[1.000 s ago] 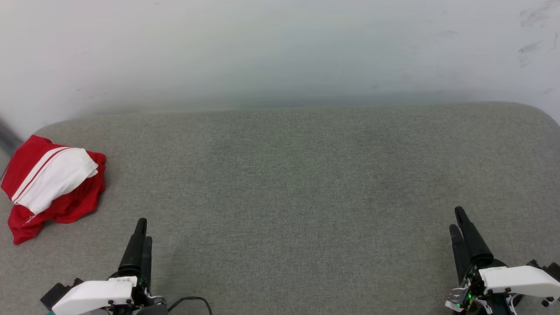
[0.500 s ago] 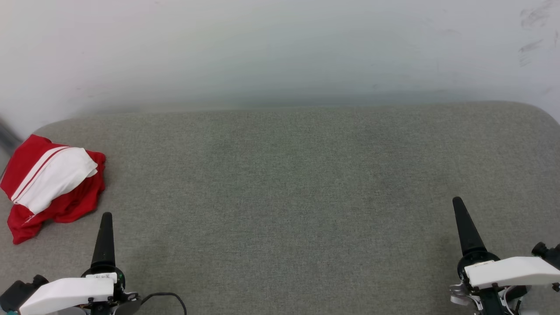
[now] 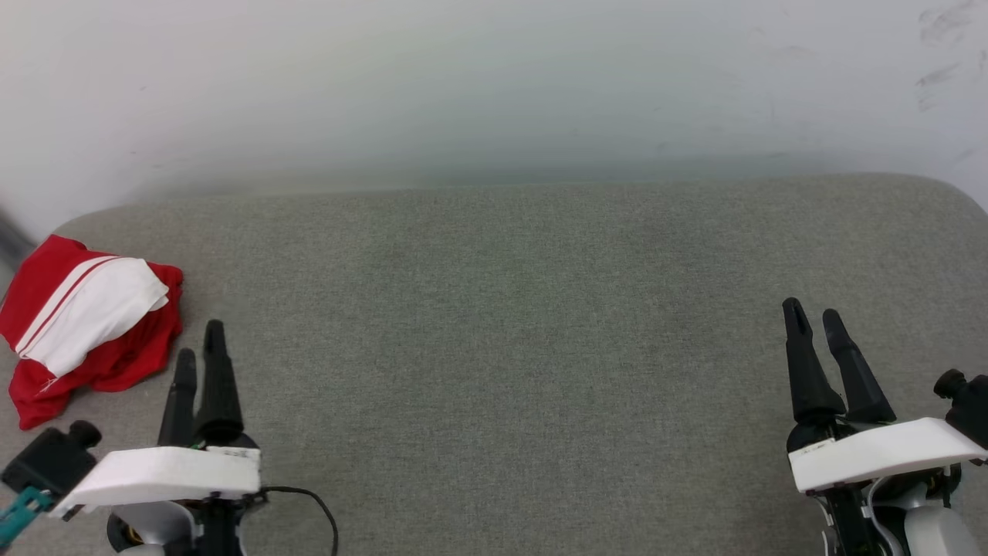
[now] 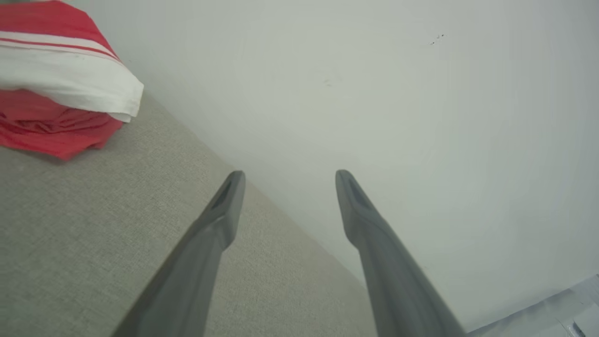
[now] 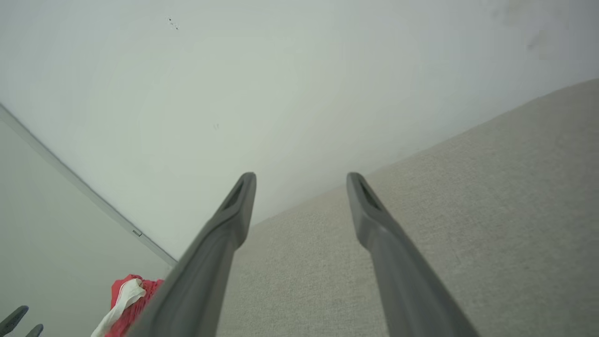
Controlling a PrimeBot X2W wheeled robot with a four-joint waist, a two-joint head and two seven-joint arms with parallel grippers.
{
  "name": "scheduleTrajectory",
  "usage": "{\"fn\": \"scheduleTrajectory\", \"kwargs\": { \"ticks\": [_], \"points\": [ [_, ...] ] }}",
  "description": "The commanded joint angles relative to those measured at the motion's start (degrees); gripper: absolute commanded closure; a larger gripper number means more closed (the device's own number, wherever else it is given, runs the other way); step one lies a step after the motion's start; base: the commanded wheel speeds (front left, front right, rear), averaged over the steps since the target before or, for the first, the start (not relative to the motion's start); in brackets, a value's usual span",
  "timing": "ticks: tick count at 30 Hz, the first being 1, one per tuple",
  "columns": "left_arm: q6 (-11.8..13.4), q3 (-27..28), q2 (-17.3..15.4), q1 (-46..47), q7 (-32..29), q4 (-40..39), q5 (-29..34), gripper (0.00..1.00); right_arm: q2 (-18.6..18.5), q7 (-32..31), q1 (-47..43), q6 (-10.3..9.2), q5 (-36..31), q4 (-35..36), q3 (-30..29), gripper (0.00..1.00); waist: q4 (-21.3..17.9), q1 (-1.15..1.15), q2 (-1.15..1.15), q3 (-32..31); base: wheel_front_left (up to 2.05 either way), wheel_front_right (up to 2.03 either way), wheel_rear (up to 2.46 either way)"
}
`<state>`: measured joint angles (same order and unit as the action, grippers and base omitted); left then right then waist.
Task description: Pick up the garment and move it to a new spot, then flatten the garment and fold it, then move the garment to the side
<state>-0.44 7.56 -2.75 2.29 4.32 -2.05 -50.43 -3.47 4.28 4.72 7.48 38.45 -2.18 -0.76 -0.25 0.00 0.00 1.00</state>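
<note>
Found the garment [image 3: 85, 324] bunched in a red heap with a white sleeve folded over its top, lying on the grey-green upholstered surface [image 3: 494, 347]. Placed it ahead and to the left of the left gripper [image 3: 199, 342], near the fingertips but not touching them. Saw that gripper's two dark fingers parted, with nothing between them. Confirmed the same in the left wrist view: a clear gap between the fingers, and the garment beyond them, up at that view's far left. Noted a thin red stripe running along the white sleeve.

Found the right gripper [image 3: 812, 310] well apart from the garment, across the whole width of the surface, its jaws likewise spread and holding nothing. In the right wrist view, caught the garment small and far off, past the finger on that view's left, low against the pale wall [image 3: 494, 93]. Saw both grippers' fingers pointing toward that wall. Spotted a black cable [image 3: 324, 510] curling just right of the left gripper's wrist.
</note>
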Motion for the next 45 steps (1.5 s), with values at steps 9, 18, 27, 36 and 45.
{"fn": "scheduleTrajectory", "kwargs": {
  "ticks": [9,18,27,36,45],
  "points": [
    [1.66,-7.15,-0.56,-1.72,1.98,-3.60,13.86,0.00,-0.13,2.01,0.64,0.02,-13.43,0.98,2.42,0.00,-0.11,0.00,0.00,0.08,0.00,0.00,0.00],
    [4.85,-12.56,-3.19,-2.60,3.48,-2.60,20.74,0.00,0.19,3.52,0.20,0.01,-22.31,0.26,2.63,0.00,-0.23,0.00,0.00,0.16,0.00,0.00,0.00],
    [9.16,-16.84,-5.66,-2.95,4.81,-2.00,26.41,0.00,0.49,4.90,-0.25,0.01,-29.17,-1.91,2.42,0.00,-0.30,0.00,0.00,0.38,0.00,0.00,0.00],
    [10.72,-19.65,-6.83,-3.50,5.97,-0.69,29.60,0.00,0.58,5.98,-0.30,0.01,-33.76,-2.87,2.61,0.00,-0.29,0.00,0.00,0.47,0.00,0.00,0.00],
    [8.32,-18.76,-5.43,-4.10,7.18,0.71,31.29,0.00,0.61,7.15,-0.57,0.01,-36.79,-2.46,3.34,0.00,-0.20,0.00,0.00,0.65,0.00,0.00,0.00]
  ]
}}
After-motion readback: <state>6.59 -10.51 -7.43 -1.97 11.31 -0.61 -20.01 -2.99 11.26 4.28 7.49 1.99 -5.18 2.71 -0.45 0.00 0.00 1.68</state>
